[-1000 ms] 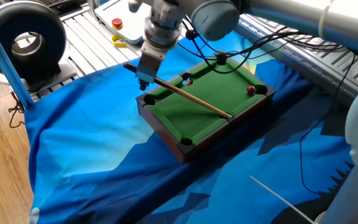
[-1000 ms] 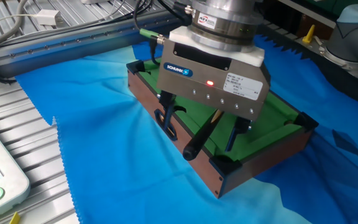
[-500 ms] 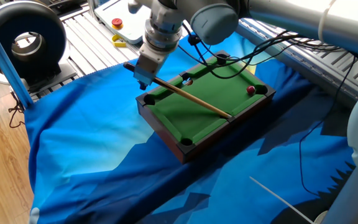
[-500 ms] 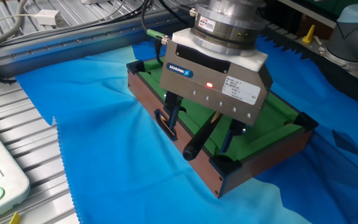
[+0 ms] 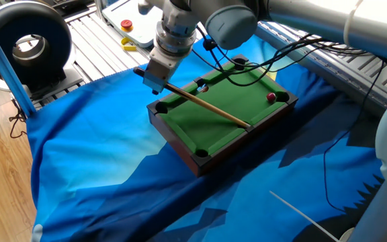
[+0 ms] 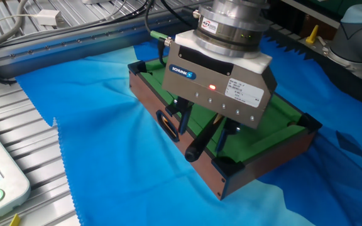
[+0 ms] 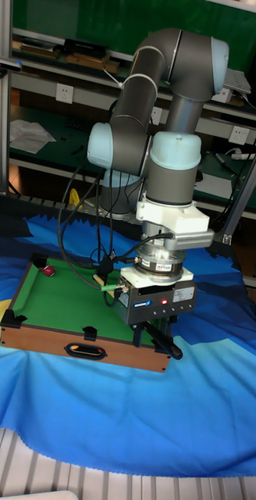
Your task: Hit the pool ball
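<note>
On the blue cloth point(image 5: 99, 154) that covers the worktop we see a small pool table point(image 5: 210, 131) with green felt and a brown wooden frame. From one fixed view, our claw point(image 5: 154, 83) hangs over the table's near-left corner and is closing on the dark butt of the cue stick point(image 5: 207, 106), which runs slantwise across the felt toward the near long rail. The pool ball point(image 5: 271, 97), dark red, sits on the felt just beside the far right corner pocket, well apart from the cue's tip.

From the other fixed view, we look at the claw point(image 6: 203, 129) from close by: its grey body with a red light fills the middle, and its two dark fingers point(image 6: 182, 116) reach down on either side of the cue stick point(image 6: 201, 141), whose black butt juts out over the brown rail of the pool table point(image 6: 168, 107). The red ball is hidden here.

From the tall fixed view, the claw point(image 7: 155, 332) stands at the right end of the pool table point(image 7: 58, 344), with the cue stick point(image 7: 165, 344) between its fingers, and the pool ball point(image 7: 48, 270) rests near the far left corner.
</note>
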Controlling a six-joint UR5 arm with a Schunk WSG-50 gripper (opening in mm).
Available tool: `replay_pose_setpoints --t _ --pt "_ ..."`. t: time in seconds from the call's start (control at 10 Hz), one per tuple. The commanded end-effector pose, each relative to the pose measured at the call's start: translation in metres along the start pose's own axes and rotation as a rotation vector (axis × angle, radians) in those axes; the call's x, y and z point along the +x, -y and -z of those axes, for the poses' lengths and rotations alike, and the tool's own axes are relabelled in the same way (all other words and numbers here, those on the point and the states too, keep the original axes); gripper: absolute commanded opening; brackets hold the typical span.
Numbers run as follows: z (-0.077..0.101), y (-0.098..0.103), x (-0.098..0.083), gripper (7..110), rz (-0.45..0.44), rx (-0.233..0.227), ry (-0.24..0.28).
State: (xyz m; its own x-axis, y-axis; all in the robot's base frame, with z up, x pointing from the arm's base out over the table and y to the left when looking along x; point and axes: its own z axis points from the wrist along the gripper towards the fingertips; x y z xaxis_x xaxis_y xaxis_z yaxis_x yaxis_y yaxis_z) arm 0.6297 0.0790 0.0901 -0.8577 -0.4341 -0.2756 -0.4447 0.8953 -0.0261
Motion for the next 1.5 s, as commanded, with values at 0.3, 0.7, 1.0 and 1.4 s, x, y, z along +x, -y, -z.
replay_pose_setpoints --t 0.3,0.7,1.0,1.4 --pt "0.002 -0.006 0.001 7 0.065 -0.037 -0.001" --pt "0.006 -0.016 -0.005 7 0.058 -0.058 -0.026" --pt "0.017 -0.020 -0.020 7 0.039 -0.079 -0.022" --pt "0.029 -0.022 -0.036 7 0.013 -0.094 -0.028"
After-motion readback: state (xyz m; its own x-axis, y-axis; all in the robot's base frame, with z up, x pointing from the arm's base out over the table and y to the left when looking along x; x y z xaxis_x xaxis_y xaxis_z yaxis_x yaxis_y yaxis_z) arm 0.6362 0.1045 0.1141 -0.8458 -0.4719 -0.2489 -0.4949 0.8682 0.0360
